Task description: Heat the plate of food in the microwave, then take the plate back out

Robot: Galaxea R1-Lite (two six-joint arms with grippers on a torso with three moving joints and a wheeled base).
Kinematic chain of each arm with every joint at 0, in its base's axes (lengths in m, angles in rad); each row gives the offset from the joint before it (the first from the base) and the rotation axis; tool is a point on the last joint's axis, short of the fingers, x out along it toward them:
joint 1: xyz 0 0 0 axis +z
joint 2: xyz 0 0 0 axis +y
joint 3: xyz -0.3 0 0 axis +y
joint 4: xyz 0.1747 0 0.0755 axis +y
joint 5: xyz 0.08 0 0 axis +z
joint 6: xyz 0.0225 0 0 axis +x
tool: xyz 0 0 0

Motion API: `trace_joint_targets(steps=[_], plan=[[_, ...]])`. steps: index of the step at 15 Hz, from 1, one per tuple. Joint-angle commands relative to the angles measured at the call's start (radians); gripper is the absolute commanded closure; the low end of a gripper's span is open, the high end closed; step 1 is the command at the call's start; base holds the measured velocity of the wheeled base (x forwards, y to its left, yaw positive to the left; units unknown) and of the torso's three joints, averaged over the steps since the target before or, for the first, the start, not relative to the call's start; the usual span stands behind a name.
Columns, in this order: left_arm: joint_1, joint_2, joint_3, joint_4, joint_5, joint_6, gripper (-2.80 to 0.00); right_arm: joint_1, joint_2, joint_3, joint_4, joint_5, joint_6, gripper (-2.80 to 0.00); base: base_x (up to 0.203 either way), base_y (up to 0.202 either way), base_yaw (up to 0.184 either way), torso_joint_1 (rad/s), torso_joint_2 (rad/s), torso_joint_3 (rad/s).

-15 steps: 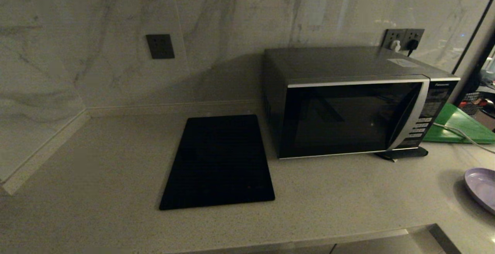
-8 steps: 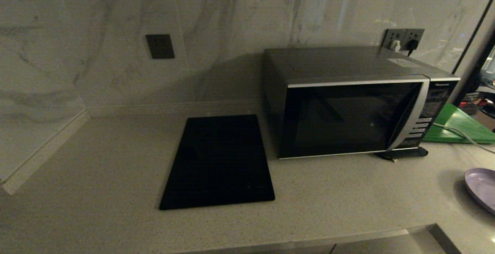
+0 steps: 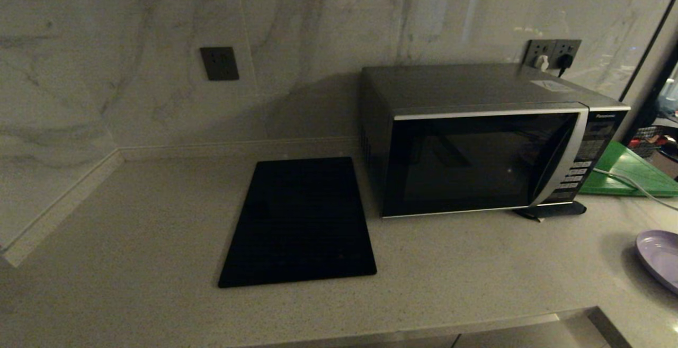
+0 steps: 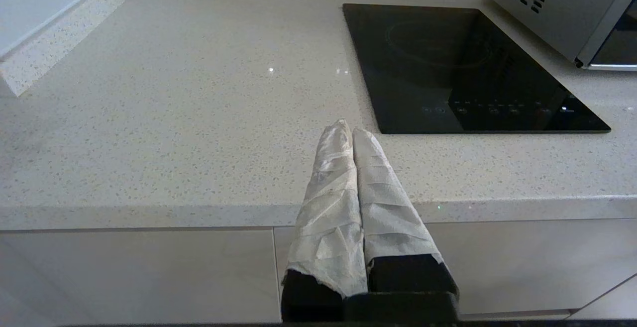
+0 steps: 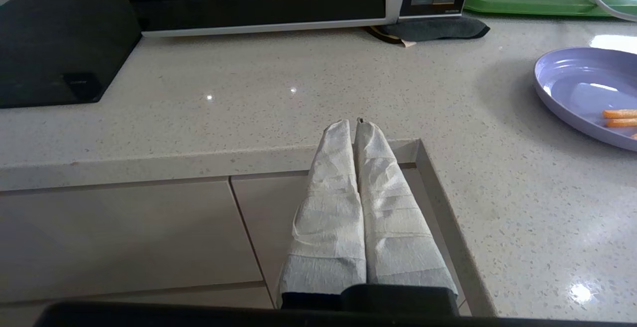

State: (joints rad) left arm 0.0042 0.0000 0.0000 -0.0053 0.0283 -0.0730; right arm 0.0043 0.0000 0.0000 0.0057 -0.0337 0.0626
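The silver-grey microwave (image 3: 487, 139) stands at the back right of the counter with its dark glass door closed; its lower front (image 5: 259, 13) also shows in the right wrist view. The lilac plate of food (image 5: 589, 93) lies on the counter at the far right, with orange sticks (image 5: 619, 118) on it; only its edge (image 3: 659, 258) shows in the head view. My left gripper (image 4: 347, 129) hangs shut and empty before the counter's front edge, left of the cooktop. My right gripper (image 5: 352, 125) is shut and empty at the counter's front edge, left of the plate. Neither arm appears in the head view.
A flat black cooktop (image 3: 302, 221) lies left of the microwave. A green board (image 3: 627, 170) with a white cable (image 3: 619, 178) across it sits behind the plate. A dark pad (image 5: 433, 28) lies under the microwave's right front corner. Wall sockets (image 3: 551, 54) are behind the microwave.
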Motion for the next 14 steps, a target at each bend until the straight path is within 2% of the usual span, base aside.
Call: trace_joint_targets(steps=[1, 14], plan=[[0.000, 0.002, 0.000, -0.001, 0.001, -0.001, 0.00, 0.000, 0.002, 0.002, 0.000, 0.000, 0.000, 0.00, 0.000, 0.000, 0.000, 0.000, 0.00, 0.000], [0.000, 0.002, 0.000, -0.001, 0.001, -0.001, 0.00, 0.000, 0.002, 0.002, 0.000, 0.000, 0.002, 0.00, 0.000, 0.000, 0.000, 0.000, 0.00, 0.000]])
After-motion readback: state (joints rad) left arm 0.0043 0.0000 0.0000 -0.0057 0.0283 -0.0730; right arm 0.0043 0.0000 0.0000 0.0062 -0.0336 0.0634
